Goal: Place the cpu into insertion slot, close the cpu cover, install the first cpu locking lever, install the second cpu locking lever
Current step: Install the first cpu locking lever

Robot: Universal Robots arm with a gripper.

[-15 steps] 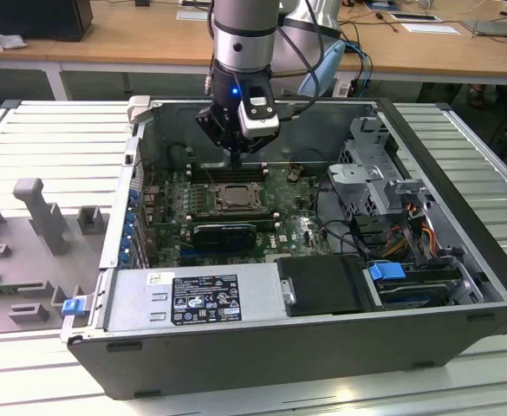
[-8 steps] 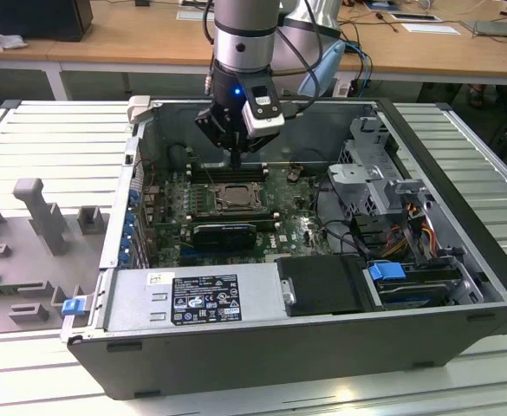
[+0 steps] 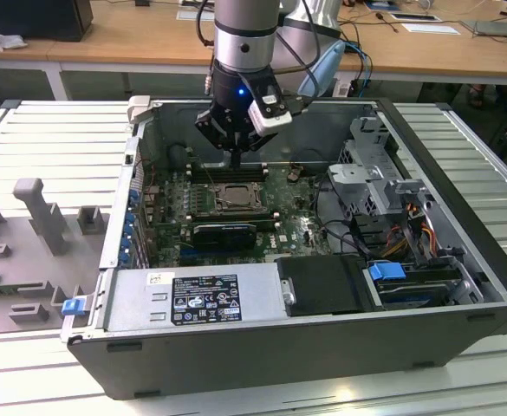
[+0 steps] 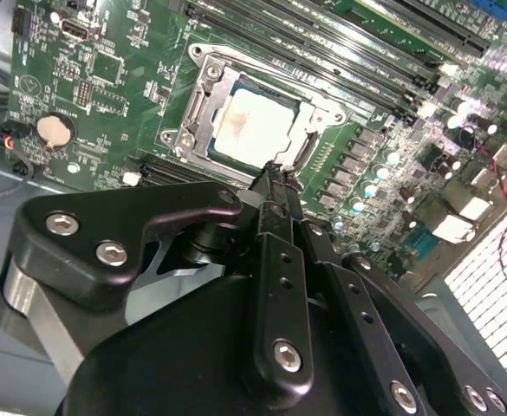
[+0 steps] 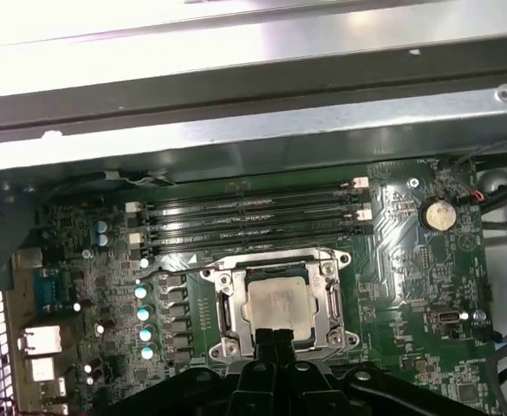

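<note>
Well, looks pretty far along here. In the second wrist view, got the cpu [image 4: 255, 130] lying flat in the slot [image 4: 206, 144], pale face up, with the cover [image 4: 322, 108] folded down around it like a picture frame. Makes sense as a resting spot: dropped in square, boxed in by silvery metal on every side of the slot, not sliding anywhere. Same story in the first wrist view, dead centre in the slot.

Then the gripper [image 4: 275, 173], parked close over one edge of the slot in both wrist views. Jaws pinched tight together, gripping nothing at all. Guessing at the why: squeezed into one skinny black tip, handier for nudging thin metal beside the slot than for carrying a plate. Touching that edge or just shy of it? Can't call it. In the exterior view, hangs straight above the slot, pointing down into the case [image 3: 322, 347].

As for the levers, no idea really. Can make out a thin dark wire [image 4: 306, 152] hooked along one side of the slot, near the tip, but latched or loose? Too fine to say.

Past the slot on the board [image 4: 106, 95]: long black memory slots [image 4: 322, 43] running along one side, well apart from the tip, so nothing in the way.
</note>
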